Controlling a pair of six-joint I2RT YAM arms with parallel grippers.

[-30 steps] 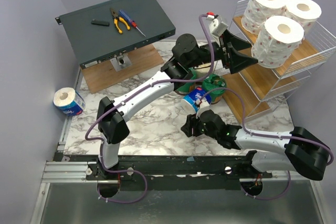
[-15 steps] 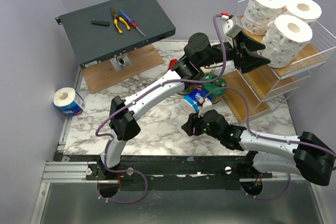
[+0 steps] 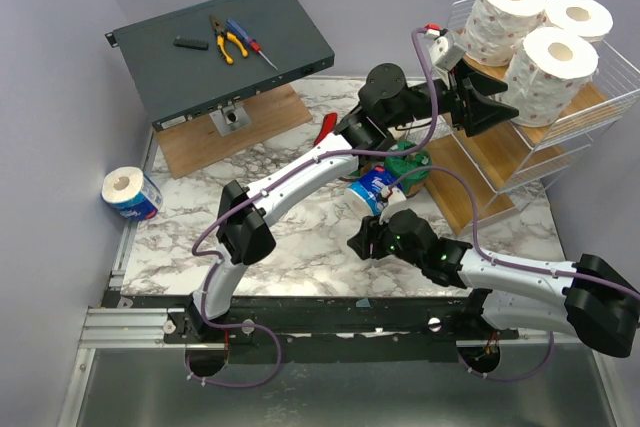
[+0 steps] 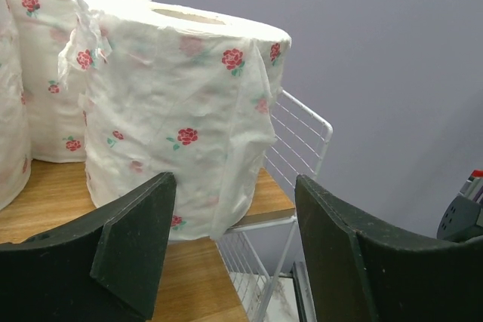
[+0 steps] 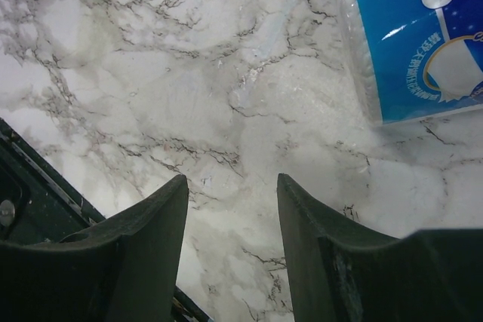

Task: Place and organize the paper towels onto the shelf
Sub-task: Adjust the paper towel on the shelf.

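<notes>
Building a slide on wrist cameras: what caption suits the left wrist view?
Open left gripper faces a rose-printed paper towel roll standing on a wooden tier of the shelf.

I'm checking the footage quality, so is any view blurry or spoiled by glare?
Top view: evenly lit, sharp, soft shadows on the table. Left wrist view: flowered roll crisp, left fingers soft. Right wrist view: glare streaks on the blue wrapper, right fingers blurred.

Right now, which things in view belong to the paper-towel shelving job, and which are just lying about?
Job: shelf; three rose-print rolls on its top tier; mid-table blue roll; green-wrapped roll beside it; left-edge blue roll.
Lying about: dark grey box; pliers and screwdriver on it; red-handled tool.
</notes>
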